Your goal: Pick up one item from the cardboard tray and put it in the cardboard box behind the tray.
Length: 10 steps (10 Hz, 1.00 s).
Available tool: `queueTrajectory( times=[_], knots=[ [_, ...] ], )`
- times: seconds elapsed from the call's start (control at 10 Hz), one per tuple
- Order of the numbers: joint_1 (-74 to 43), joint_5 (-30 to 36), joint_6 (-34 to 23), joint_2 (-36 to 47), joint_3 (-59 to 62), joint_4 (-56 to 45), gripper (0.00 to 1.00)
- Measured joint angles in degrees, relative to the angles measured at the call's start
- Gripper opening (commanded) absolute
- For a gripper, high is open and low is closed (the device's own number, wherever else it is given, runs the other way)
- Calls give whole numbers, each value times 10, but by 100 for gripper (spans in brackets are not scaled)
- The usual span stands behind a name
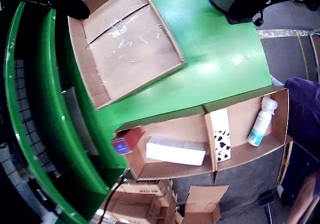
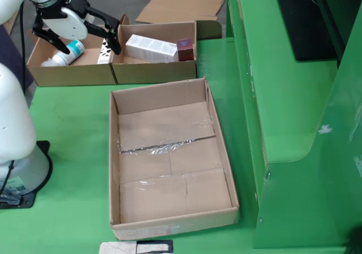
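In the fixed view my gripper [image 2: 78,39] is open and empty, its black fingers [image 2: 112,39] spread wide over the left compartment of the cardboard tray [image 2: 153,71]. That compartment holds a white bottle with a teal label [image 2: 69,52] and a black-and-white patterned box [image 2: 104,53]. The right compartment holds a long white box [image 2: 150,48] and a dark red box [image 2: 184,48]. The large open cardboard box [image 2: 169,163] is empty. The wrist view shows the bottle [image 1: 261,121], patterned box [image 1: 220,140], white box [image 1: 176,150], red box [image 1: 127,140] and the empty box [image 1: 125,49].
The green table [image 2: 68,129] has a raised green wall [image 2: 283,95] on the right of the fixed view. The robot base [image 2: 17,175] stands at the left. A patterned card [image 2: 138,247] lies at the front edge. Flattened cardboard [image 2: 181,2] lies beyond the tray.
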Motion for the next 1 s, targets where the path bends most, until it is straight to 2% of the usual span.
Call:
queueTrajectory(
  times=[0.6,0.7,0.8,1.0],
  knots=[
    [-158,59,-157,145,-156,157,100],
    [-181,80,-181,134,-182,181,100],
    [-228,105,-228,84,-223,216,100],
    [-291,139,-292,22,-167,163,100]
  ],
)
